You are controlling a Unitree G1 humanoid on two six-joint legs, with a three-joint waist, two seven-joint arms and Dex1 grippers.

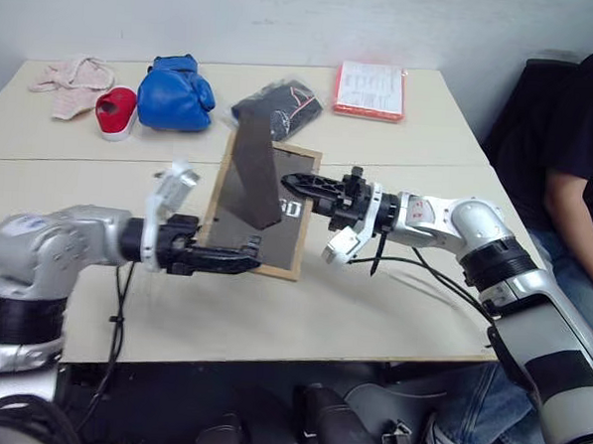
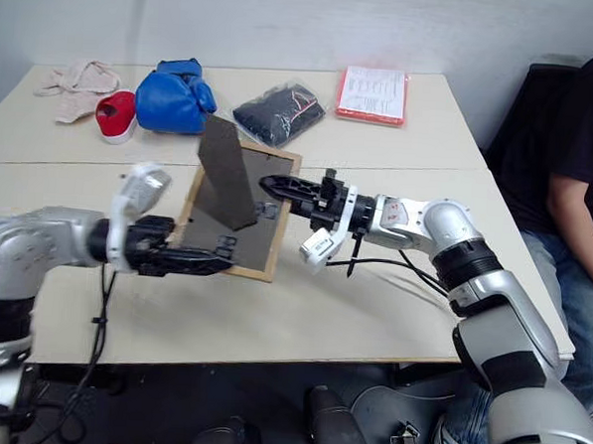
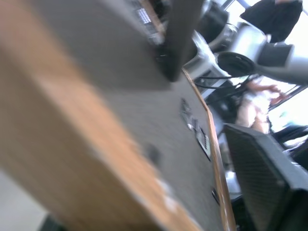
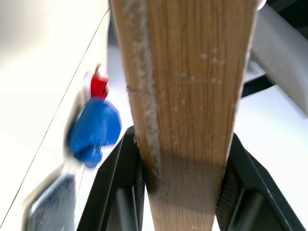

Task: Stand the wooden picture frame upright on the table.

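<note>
Pale tabletop (image 1: 391, 316) in two long sections carries everything. Along its far edge, left to right: one pink cloth (image 1: 73, 81), one red shoe (image 1: 115, 110), one blue glove (image 1: 176, 93), one dark packet (image 1: 279, 105), one orange-edged packet (image 1: 370, 90). Nearer, the one frame (image 1: 260, 212) is tilted up off the table, back facing the robot, its stand (image 1: 254, 170) folded out and raised, probably so it can be set down to lean on it. The left gripper (image 1: 225, 261) is at the frame's near edge, jaws spread wide, apparently gripping nothing. The right gripper (image 1: 303, 186) is clamped on the frame's right edge, its fingers (image 4: 240, 178) pressing the wood from both sides. One person (image 1: 584, 148) sits at the right.
</note>
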